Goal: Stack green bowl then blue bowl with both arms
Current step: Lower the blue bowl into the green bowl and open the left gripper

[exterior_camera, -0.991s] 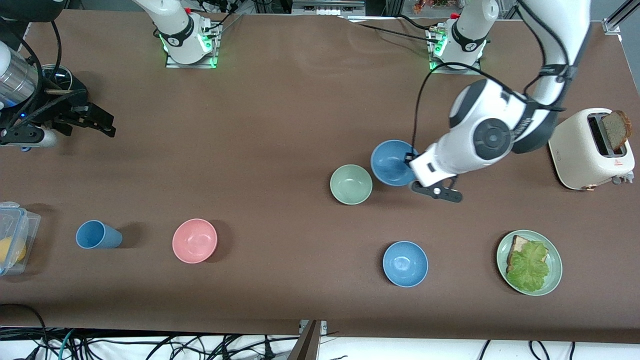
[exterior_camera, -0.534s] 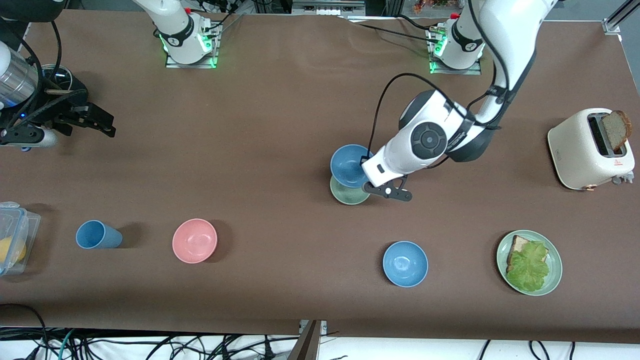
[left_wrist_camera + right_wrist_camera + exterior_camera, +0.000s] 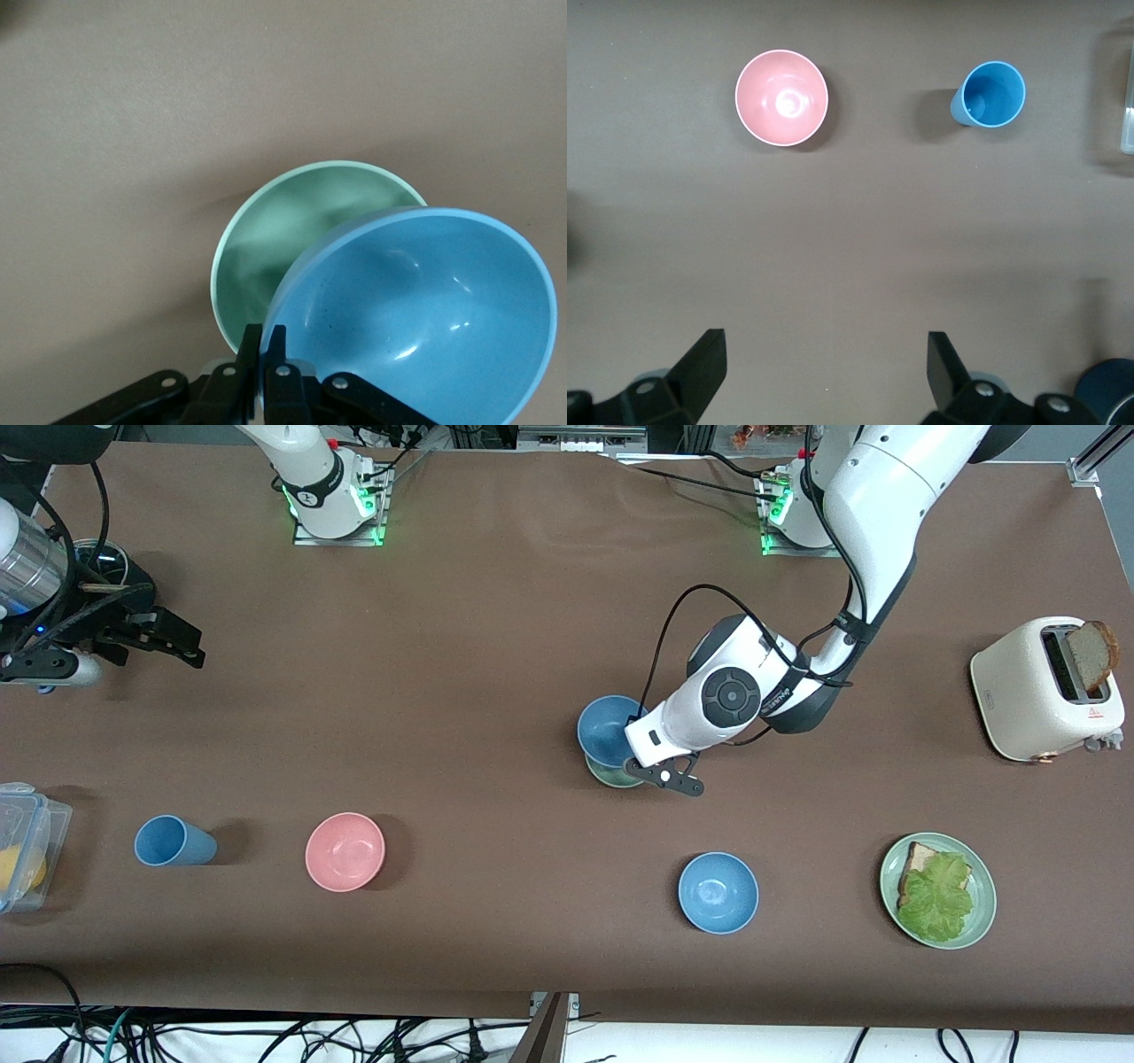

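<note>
The pale mint-green bowl (image 3: 615, 778) stands on the table near the middle, mostly covered in the front view. My left gripper (image 3: 633, 742) is shut on the rim of the dusky blue bowl (image 3: 607, 730) and holds it tilted just over the green bowl. In the left wrist view the fingers (image 3: 252, 347) pinch the blue bowl's rim (image 3: 416, 310), which overlaps the green bowl (image 3: 275, 239). I cannot tell whether the two bowls touch. My right gripper (image 3: 182, 646) waits open and empty at the right arm's end of the table, its pads (image 3: 709, 359) wide apart.
A brighter blue bowl (image 3: 718, 892) lies nearer the front camera than the stack. A green plate (image 3: 984, 910) with bread and lettuce and a toaster (image 3: 1036, 691) are at the left arm's end. A pink bowl (image 3: 345, 851), blue cup (image 3: 168, 841) and plastic box (image 3: 31, 841) are toward the right arm's end.
My left gripper has carried the blue bowl from beside the green bowl to over it, and has come lower. The right arm has not moved.
</note>
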Controlling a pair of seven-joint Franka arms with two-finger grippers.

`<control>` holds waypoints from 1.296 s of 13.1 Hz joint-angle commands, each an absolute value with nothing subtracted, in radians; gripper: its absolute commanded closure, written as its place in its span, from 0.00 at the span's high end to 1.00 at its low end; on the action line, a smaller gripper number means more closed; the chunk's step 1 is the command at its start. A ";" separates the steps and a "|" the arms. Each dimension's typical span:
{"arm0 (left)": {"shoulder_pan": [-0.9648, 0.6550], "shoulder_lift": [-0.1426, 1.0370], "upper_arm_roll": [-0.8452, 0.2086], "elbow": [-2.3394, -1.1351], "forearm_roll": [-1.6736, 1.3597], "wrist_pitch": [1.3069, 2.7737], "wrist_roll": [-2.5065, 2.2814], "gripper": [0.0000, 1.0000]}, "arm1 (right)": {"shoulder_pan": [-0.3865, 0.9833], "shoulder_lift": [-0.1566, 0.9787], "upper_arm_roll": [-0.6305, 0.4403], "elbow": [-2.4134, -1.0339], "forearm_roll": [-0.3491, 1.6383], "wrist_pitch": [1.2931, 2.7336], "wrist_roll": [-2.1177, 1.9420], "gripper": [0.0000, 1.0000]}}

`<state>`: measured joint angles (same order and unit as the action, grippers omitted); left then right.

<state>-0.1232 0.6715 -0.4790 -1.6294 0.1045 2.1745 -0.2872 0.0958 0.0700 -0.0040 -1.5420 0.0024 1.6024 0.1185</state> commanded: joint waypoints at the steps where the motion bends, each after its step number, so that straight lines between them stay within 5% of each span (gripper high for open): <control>1: -0.138 0.681 -0.469 -1.577 0.155 2.163 -0.272 0.00 | 0.091 0.072 0.000 -1.531 0.011 1.601 0.123 1.00; 5: -0.135 0.699 -0.469 -1.577 0.189 2.163 -0.224 0.00 | 0.091 0.072 0.000 -1.531 0.012 1.603 0.123 1.00; 6: -0.132 0.704 -0.469 -1.578 0.189 2.163 -0.218 0.08 | 0.091 0.072 0.000 -1.531 0.012 1.603 0.123 1.00; 7: -0.135 0.710 -0.469 -1.578 0.180 2.163 -0.218 0.67 | 0.091 0.074 0.000 -1.531 0.012 1.603 0.123 1.00; 8: -0.137 0.710 -0.469 -1.577 0.176 2.163 -0.218 1.00 | 0.091 0.077 0.000 -1.531 0.012 1.603 0.123 1.00; 17: -0.020 0.516 -0.471 -1.568 0.172 2.005 -0.236 1.00 | 0.091 0.078 0.000 -1.529 0.011 1.601 0.123 1.00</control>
